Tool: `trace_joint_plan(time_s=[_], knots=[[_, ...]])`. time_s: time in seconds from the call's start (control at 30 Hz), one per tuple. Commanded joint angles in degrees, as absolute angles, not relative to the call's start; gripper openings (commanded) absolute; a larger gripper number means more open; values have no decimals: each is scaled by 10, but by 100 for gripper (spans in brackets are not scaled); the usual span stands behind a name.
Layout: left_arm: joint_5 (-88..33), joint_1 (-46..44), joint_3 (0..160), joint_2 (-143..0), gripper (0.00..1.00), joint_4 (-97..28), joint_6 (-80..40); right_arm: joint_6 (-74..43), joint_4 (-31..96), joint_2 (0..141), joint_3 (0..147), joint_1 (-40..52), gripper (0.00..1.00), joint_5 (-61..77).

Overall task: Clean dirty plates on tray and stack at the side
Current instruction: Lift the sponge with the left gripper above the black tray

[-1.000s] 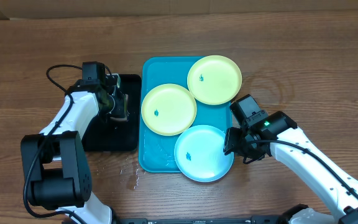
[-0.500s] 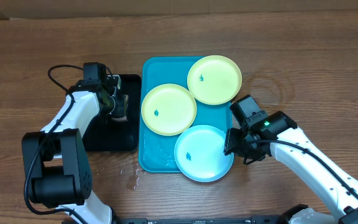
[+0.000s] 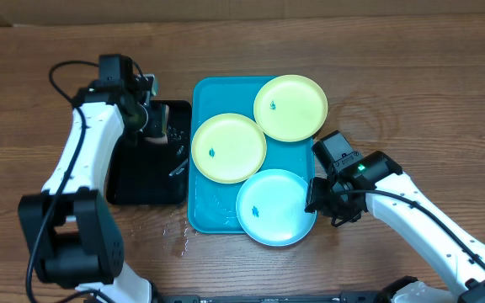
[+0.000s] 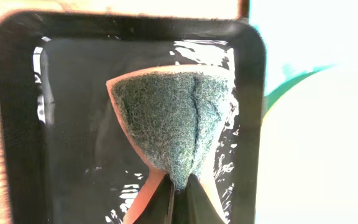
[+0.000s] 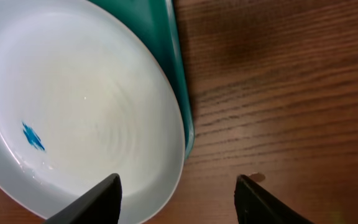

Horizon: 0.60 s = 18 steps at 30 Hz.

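The turquoise tray [image 3: 202, 94] holds three plates: two yellow-green ones [image 3: 290, 107] [image 3: 228, 147] and a light blue one [image 3: 274, 206], each with a small blue speck. My left gripper [image 3: 157, 128] hangs over the black tray, shut on a green-and-orange sponge [image 4: 169, 124], which fans out past the left gripper [image 4: 180, 183]. My right gripper [image 3: 325, 202] is open at the blue plate's right edge. In the right wrist view the blue plate [image 5: 73, 106] has its rim between the fingers of that gripper [image 5: 178, 182]. One finger is above the plate, the other above the table.
A black tray [image 3: 146, 181] with a film of water lies left of the turquoise tray. Water drops [image 3: 179, 240] spot the wood near the tray's front left corner. Bare table lies to the right [image 3: 411, 101].
My left arm has risen and moved back a little, lifting the sponge off the black tray. The right arm has barely moved.
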State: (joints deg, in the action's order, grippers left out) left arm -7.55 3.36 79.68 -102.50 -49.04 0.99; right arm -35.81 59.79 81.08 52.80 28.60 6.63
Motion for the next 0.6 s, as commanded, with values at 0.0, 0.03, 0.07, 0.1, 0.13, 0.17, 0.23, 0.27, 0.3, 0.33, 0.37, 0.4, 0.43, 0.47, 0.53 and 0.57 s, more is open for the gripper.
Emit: trace_joint_plan(time_s=[0.0,0.03,0.07,0.1,0.13,0.17,0.23,0.27,0.3,0.33,0.37,0.4,0.43,0.47,0.53,0.57], knots=[[-89,34,819,-987,4,-512,-18,-361,577,808,505,289,56,67],[-89,34,819,-986,4,-521,-18,-361,569,808,499,289,56,67],[-89,34,819,-986,4,-529,-17,-361,562,808,494,289,56,65],[-88,34,818,-986,4,-534,-17,-360,556,808,491,289,55,64],[-88,34,817,-986,4,-540,-17,-360,547,808,486,289,54,60],[-89,34,817,-986,4,-544,-17,-360,531,808,479,289,52,59],[-89,33,817,-986,4,-551,-18,-361,507,808,469,289,49,61],[-89,33,817,-986,4,-553,-18,-360,493,808,463,289,48,60],[-89,33,817,-986,4,-554,-18,-360,486,808,460,289,47,60],[-91,33,817,-986,4,-556,-18,-360,478,808,457,289,47,60],[-91,33,817,-986,4,-558,-18,-360,469,808,456,289,44,60],[-91,33,817,-986,4,-559,-18,-360,465,808,456,289,43,60],[-91,33,817,-986,4,-561,-18,-360,461,808,456,289,42,60],[-91,33,817,-986,4,-562,-18,-360,460,808,456,289,41,60],[-91,33,817,-986,4,-564,-18,-360,462,808,456,289,38,60],[-91,33,817,-986,4,-564,-18,-360,462,808,455,289,38,60]])
